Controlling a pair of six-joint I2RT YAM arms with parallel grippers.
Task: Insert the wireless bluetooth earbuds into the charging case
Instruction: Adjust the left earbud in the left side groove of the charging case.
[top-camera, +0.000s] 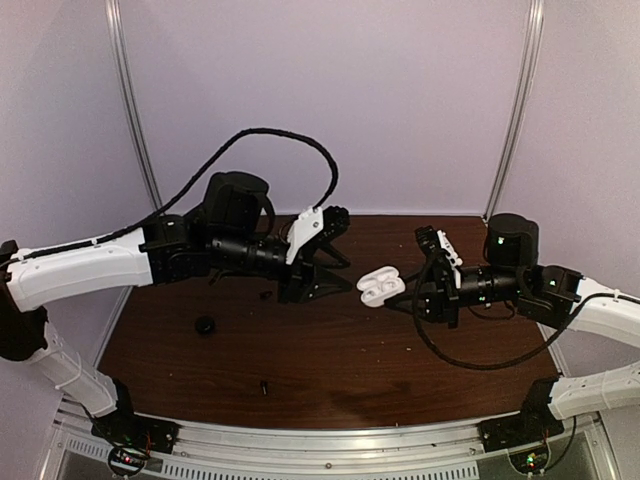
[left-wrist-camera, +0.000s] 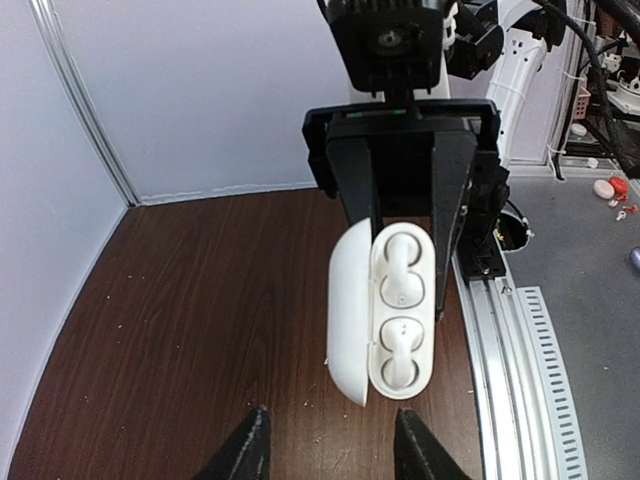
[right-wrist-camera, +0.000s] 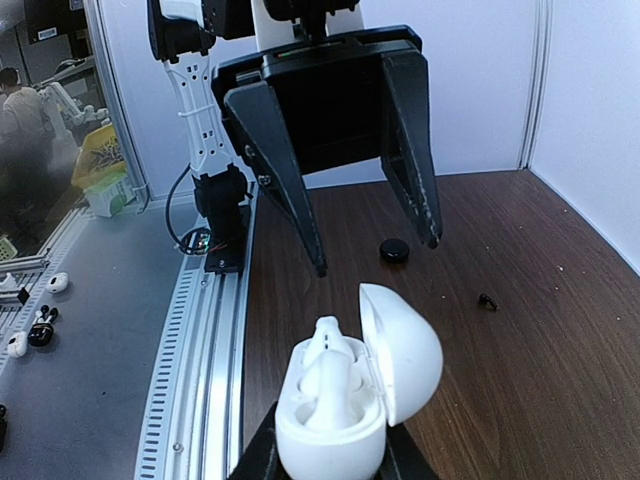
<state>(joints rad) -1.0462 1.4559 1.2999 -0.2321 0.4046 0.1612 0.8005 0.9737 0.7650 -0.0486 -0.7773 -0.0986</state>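
Two earbuds (left-wrist-camera: 400, 278) sit in the charging case (left-wrist-camera: 400, 310), one in each hollow, stems down in the wells and rounded heads showing. Case lid (left-wrist-camera: 345, 310) is swung open on its hinge and stands beside the case body, on its left in the left wrist view. The case is off the table (top-camera: 300, 370), carried in the air above the dark wood top. Right gripper (top-camera: 412, 293) is clenched on the case: its two black fingers pinch the body from opposite sides at the end away from the left arm, and the hollows face the left wrist camera. Left gripper (left-wrist-camera: 332, 415) faces the open side of the case, apart from it; its jaws are spread with nothing between them and touch neither case nor lid. From the right wrist view only the bud nearer the case's front edge reads clearly, so I cannot tell there how deep the far one sits; in the left wrist view both appear to lie level with the inner face. In the overhead view a black puck (top-camera: 205, 325) lies on the table well to the left of the case, on the left arm's side. A small black bit (top-camera: 264, 386) lies on the table left of the case, toward the arm bases.
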